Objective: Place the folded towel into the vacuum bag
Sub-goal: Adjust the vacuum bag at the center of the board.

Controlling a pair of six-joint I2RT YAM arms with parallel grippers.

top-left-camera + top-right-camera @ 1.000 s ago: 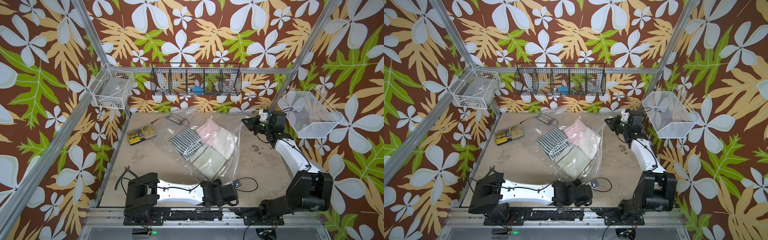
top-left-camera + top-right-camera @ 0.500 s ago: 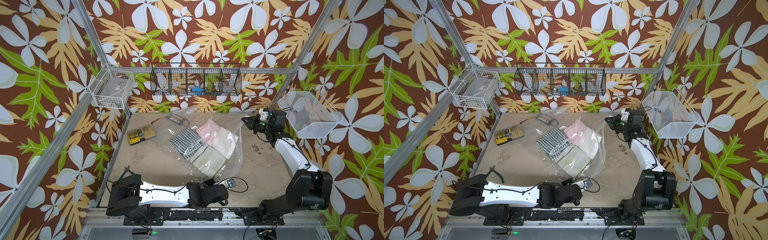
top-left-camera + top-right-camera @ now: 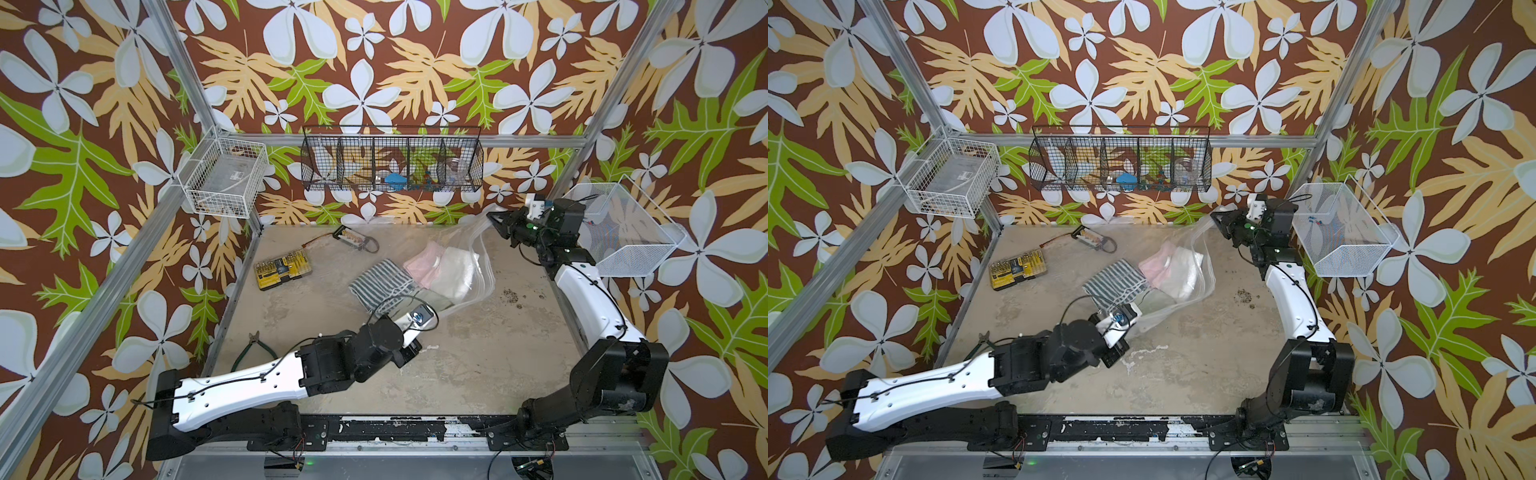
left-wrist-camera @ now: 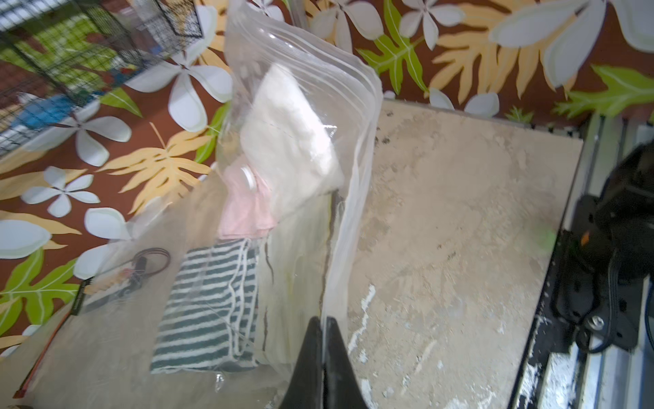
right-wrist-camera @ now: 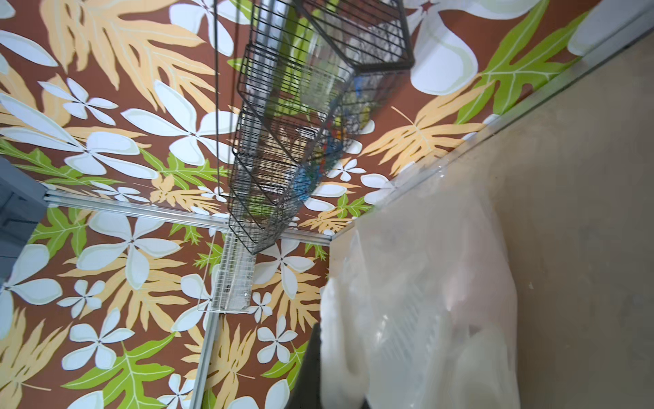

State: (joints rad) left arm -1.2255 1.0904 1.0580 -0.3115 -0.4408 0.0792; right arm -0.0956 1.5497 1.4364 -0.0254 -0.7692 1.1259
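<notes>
Because the vacuum bag (image 3: 484, 249) is soft and floppy, both arms hold it at once. At the near side of the desk (image 3: 478, 357), the left gripper (image 4: 322, 320) is pressed together on a thin edge of the plastic. In the left wrist view you can see the clear sheet caught between its two black tips. At the far corner, the right gripper (image 3: 495, 217) is closed on the other end of the bag. It holds that end up off the desk, so the plastic slopes down from it. I think they grab two ends so the bag is pulled out long and does not fold over on itself.

The bag lies across the middle of the desk. Folded towels show through it: a striped towel (image 3: 380, 286), a pink towel (image 3: 424, 262) just beside it and a white towel (image 3: 457, 268) touching the pink one. They look to be inside the plastic, so the putting-in part seems done. I cannot tell if the bag's mouth is zipped.
</notes>
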